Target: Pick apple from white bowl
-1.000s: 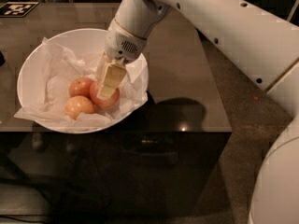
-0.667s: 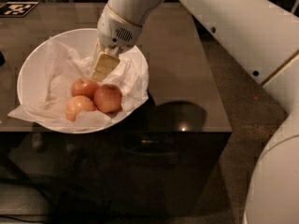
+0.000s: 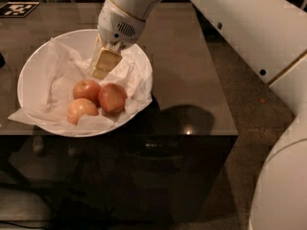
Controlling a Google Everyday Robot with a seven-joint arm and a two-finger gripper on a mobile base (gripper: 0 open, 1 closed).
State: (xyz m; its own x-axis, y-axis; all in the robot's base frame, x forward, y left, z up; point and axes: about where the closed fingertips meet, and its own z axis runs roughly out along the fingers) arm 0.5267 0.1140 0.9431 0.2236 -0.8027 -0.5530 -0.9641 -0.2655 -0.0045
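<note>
The white bowl (image 3: 33, 66), lined with crumpled white paper, sits at the table's front left. Three apples lie in its near part. The apple (image 3: 112, 98), the reddest, is on the right. A duller red one (image 3: 86, 88) touches it on the left. A paler one (image 3: 79, 110) lies in front. My gripper (image 3: 102, 66) hangs over the bowl's far right part, just above and behind the apples. It is slightly open with nothing in it and touches no apple.
The bowl stands on a dark glossy table (image 3: 192, 80) whose front edge is just below the bowl. A black-and-white marker tag (image 3: 18, 8) lies at the far left corner. My white arm (image 3: 249, 28) crosses the upper right. Brown floor (image 3: 249, 143) lies to the right.
My gripper has lifted up and back from the red apple, which it covered a second ago. The apple stays in the bowl and now shows in full.
</note>
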